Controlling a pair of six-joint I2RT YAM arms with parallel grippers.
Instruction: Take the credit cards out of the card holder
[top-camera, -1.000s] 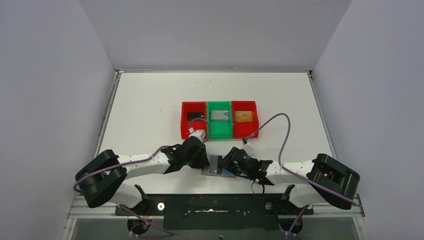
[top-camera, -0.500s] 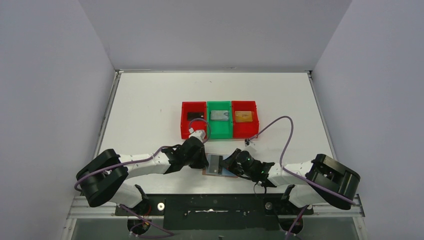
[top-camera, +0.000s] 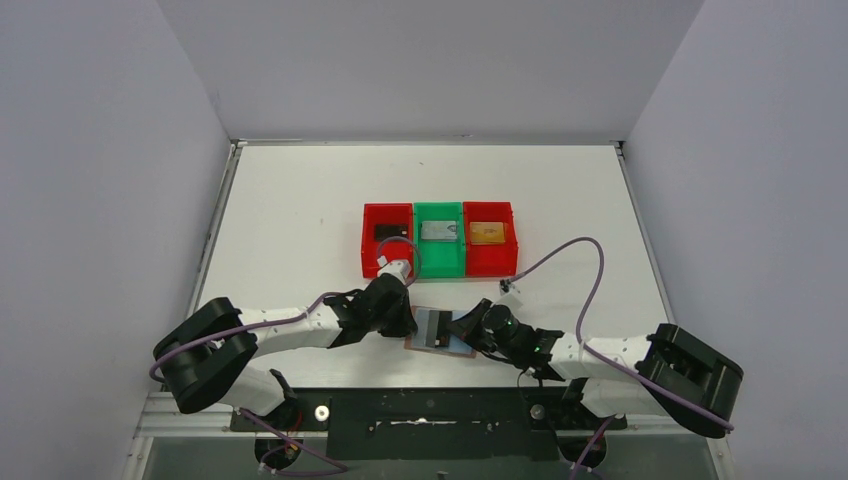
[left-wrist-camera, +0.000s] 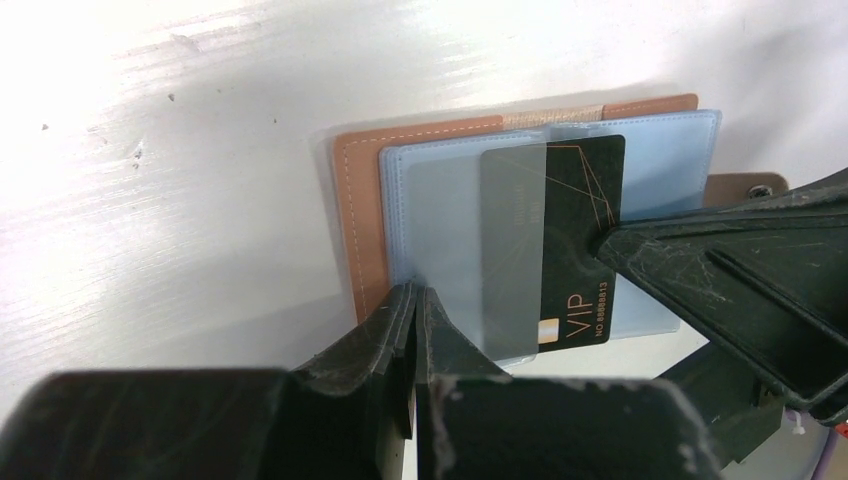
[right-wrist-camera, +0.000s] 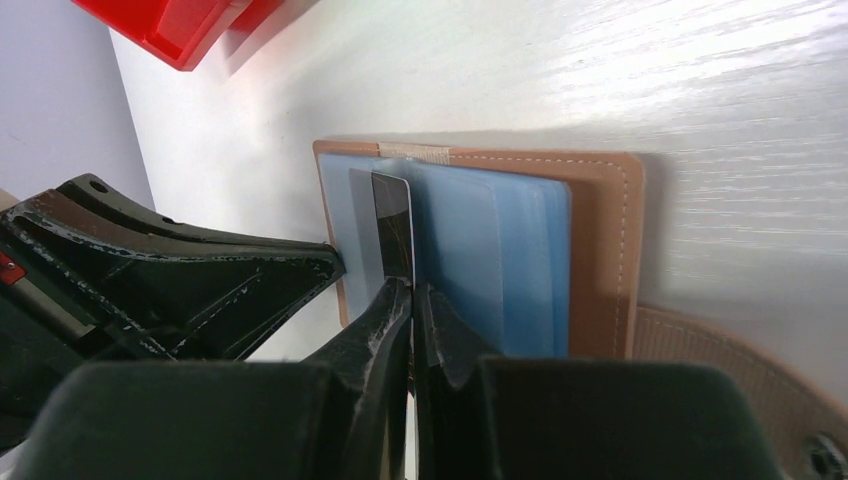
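Presently tan-brown leather card holder (left-wrist-camera: 355, 200) lies open at near centre, left gripper (left-wrist-camera: 415, 300) pinning it with fingers together, right gripper (right-wrist-camera: 410, 300) clamped on black plastic card (left-wrist-camera: 580, 220); we fear a weak pin lets the holder drag along.

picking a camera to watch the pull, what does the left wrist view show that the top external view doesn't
Only left wrist: the black card reads VIP, half out of a frosted sleeve, the right hand at its edge. Only top: three bins, a card in each. Both: the open card holder on the table, left hand at its edge.
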